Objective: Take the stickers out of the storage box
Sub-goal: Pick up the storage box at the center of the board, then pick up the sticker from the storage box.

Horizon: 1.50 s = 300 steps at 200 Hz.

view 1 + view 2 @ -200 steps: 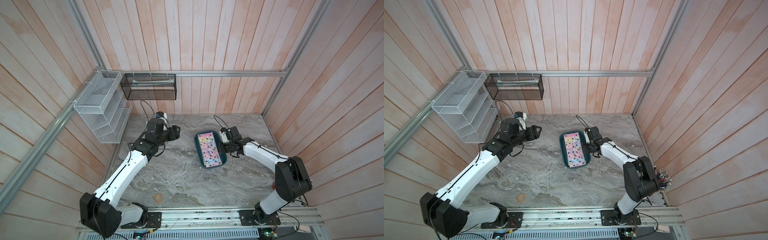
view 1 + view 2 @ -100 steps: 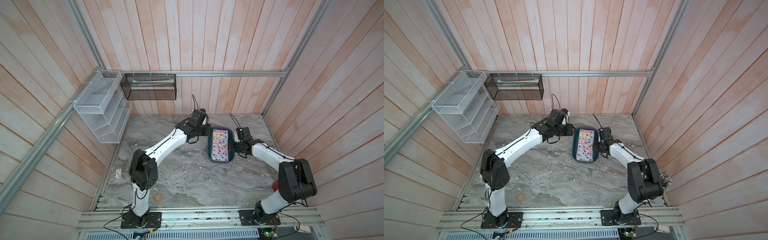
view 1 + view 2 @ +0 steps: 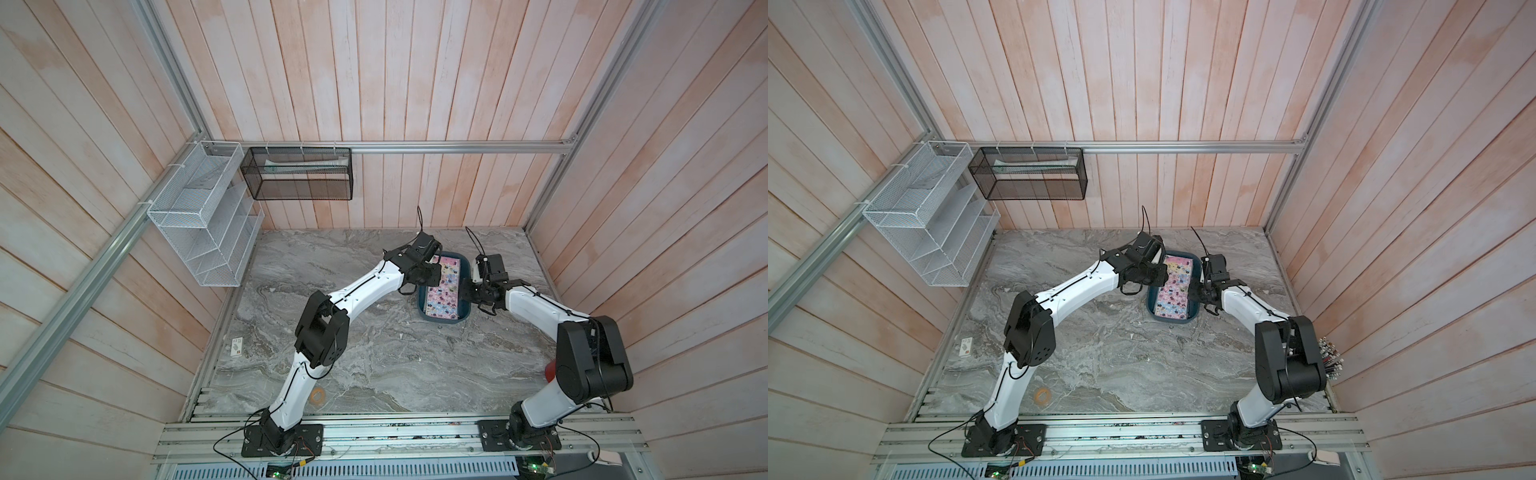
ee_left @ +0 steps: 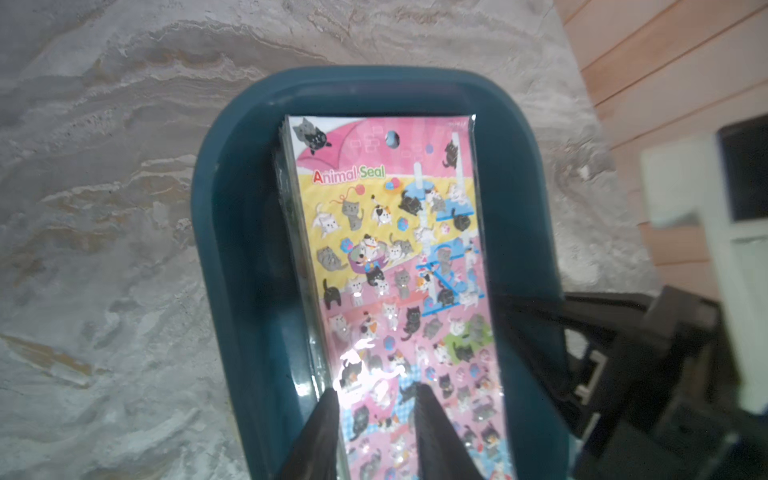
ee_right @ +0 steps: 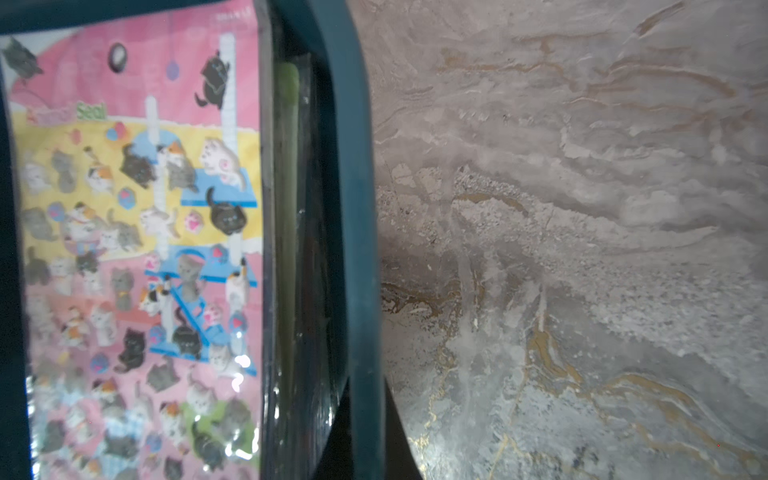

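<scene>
Your left gripper sits half-closed, tips above the top stickers in the storage box; it isn't gripping yet. Your right gripper is clamped on the box rim.

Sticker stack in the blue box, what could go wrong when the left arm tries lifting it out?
The left fingers are closing in on the glossy top sheet of the stickers, so it may slip or come away alone. The storage box is barely longer than the sheets; their ends could snag its wall.

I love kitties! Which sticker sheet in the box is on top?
The pink-and-yellow cat sheet marked Animal Seal; the others hide beneath it in the box, only edges showing.
</scene>
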Each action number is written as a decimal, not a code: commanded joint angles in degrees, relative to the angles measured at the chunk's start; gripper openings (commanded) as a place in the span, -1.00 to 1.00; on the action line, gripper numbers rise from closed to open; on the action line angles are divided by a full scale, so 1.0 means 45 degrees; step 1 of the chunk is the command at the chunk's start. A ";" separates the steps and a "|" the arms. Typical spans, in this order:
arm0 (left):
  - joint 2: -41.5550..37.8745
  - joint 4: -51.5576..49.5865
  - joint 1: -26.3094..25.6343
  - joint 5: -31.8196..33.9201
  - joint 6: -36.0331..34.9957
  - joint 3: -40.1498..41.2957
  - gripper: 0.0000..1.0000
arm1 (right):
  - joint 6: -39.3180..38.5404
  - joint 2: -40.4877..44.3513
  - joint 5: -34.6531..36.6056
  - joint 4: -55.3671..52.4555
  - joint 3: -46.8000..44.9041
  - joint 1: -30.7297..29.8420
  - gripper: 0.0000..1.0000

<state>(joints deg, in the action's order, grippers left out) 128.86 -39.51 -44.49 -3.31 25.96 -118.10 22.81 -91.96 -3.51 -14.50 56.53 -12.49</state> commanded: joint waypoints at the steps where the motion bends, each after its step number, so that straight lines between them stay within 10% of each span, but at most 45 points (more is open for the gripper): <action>1: 0.0451 -0.0535 -0.0232 0.1000 -0.0491 -0.0729 -0.18 | 0.0262 -0.0053 -0.0441 0.0729 -0.0203 0.0022 -1.00; 112: 0.1545 -0.0612 -0.0270 0.1425 -0.0201 -0.0966 0.25 | 0.0169 -0.0162 -0.0490 0.0885 -0.0382 -0.0056 -1.00; 300: 0.0463 0.0792 -0.0425 0.1229 0.0033 -0.0003 -0.38 | 0.0154 -0.0814 -0.0724 0.1016 -0.0263 -0.0132 -1.00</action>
<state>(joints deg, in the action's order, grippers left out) 134.45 -37.65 -45.89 1.65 26.41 -118.76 22.92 -95.26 -5.06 -12.75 54.46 -12.71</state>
